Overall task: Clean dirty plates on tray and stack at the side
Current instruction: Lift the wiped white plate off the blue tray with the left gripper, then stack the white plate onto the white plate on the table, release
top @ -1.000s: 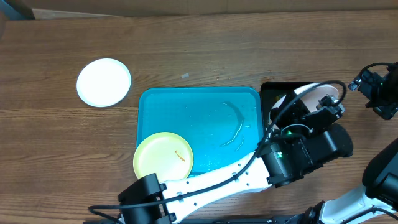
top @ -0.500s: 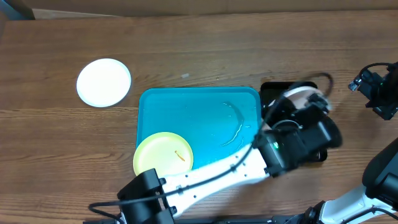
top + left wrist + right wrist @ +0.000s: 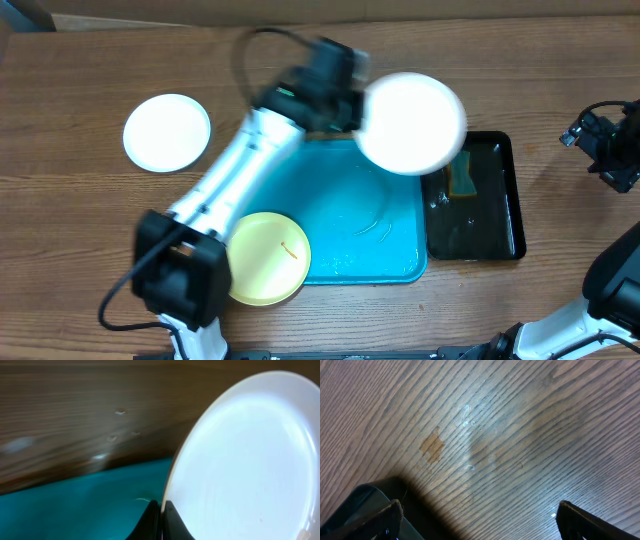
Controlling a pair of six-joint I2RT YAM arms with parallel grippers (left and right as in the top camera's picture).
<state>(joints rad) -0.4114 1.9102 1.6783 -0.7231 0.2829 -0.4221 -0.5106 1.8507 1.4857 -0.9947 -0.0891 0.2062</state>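
Note:
My left gripper (image 3: 358, 112) is shut on the rim of a white plate (image 3: 410, 122), held in the air over the far right corner of the cyan tray (image 3: 340, 190). In the left wrist view the black fingertips (image 3: 170, 515) pinch the plate (image 3: 245, 465) edge-on, with the tray (image 3: 75, 505) below. A pale yellow-green plate (image 3: 262, 258) with an orange speck lies in the tray's near left corner. Another white plate (image 3: 167, 132) rests on the table at far left. My right gripper (image 3: 600, 150) stays at the right edge, open (image 3: 480, 515) over bare wood.
A narrow black tray (image 3: 495, 215) with liquid and a sponge (image 3: 462, 178) sits right of the cyan tray; its dark corner (image 3: 350, 505) shows in the right wrist view. Water streaks lie on the cyan tray's floor. The left arm (image 3: 230, 180) crosses above the tray's left side.
The left arm has swung from over the black tray toward the far left, carrying the white plate down with it. The black tray is now uncovered. The right arm has not moved.

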